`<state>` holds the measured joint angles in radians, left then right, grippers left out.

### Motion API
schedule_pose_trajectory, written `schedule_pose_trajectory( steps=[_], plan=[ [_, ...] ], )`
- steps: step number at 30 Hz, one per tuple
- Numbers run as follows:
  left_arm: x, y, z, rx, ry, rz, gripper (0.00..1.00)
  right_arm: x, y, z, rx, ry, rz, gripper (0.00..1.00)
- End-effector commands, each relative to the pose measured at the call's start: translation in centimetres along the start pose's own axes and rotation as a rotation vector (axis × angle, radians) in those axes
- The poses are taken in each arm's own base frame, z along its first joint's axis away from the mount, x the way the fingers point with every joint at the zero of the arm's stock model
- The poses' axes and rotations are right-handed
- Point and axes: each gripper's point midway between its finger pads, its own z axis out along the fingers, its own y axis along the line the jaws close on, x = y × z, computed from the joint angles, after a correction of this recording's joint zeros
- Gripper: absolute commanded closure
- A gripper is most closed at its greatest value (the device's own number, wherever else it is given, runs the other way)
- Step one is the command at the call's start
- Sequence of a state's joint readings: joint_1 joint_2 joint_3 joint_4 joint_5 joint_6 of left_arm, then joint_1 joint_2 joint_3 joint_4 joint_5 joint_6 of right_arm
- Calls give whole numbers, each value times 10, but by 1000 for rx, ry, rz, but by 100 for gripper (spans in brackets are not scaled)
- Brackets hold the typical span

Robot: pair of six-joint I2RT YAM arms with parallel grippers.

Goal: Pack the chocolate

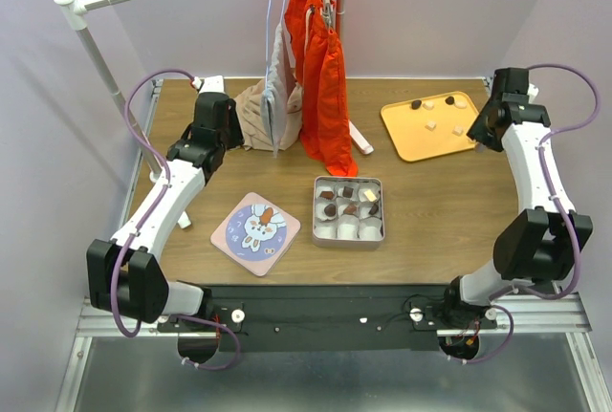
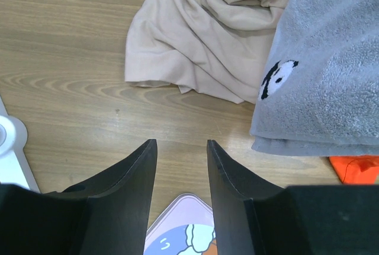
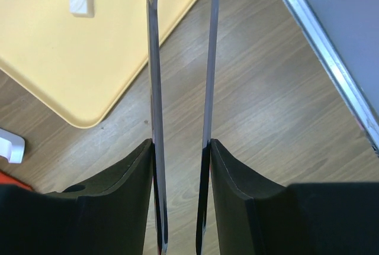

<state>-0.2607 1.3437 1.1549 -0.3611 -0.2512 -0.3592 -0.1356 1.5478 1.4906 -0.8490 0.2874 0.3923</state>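
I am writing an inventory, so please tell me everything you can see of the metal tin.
The tin is a silver rectangular open metal box lying flat on the wooden table near its middle. White paper cups fill it; several hold dark or cream chocolate pieces. A pink square with a rabbit lies apart on its left.

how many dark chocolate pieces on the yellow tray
2. One dark piece near the far edge of the yellow tray, left of centre; the other dark piece to its right along that edge. The right arm overlaps the tray's right side, so more may be hidden.
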Motion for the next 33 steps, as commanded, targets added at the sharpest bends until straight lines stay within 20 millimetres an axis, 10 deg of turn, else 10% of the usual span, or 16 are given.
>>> schedule_pose_trajectory(
  steps=[1, 33],
  plan=[
    [4, -4, 8, 26, 15, 9, 51, 6, 11, 18, -31, 15, -12, 51],
    [6, -1, 12, -1, 25, 10, 51, 28, 10, 62, -87, 93, 8, 51]
  ],
)
